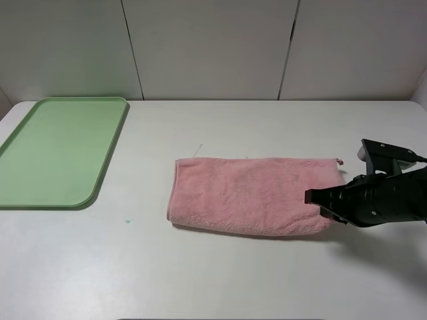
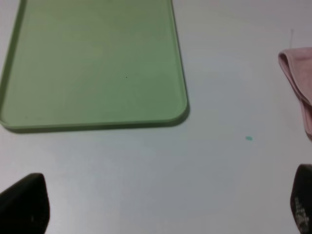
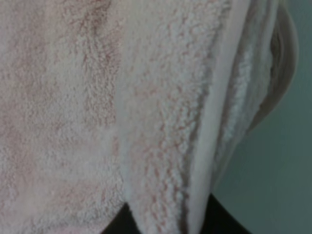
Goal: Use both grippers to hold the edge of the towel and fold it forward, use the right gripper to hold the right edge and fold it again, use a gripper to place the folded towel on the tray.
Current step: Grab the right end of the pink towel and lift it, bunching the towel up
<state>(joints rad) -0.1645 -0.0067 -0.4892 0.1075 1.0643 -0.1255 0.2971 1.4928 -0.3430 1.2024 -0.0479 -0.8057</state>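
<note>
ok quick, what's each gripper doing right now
Left gripper: open, holding nothing.
Right gripper: closed on the towel at its right edge.

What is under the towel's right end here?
The towel lies folded on the white table. The right gripper meets its right edge; the wrist view shows hem between dark jaw parts. Whether a jaw is beneath is hidden by cloth.

Fluffy terry towel (image 1: 250, 195) (smooth plastic tray (image 1: 40, 160))
</note>
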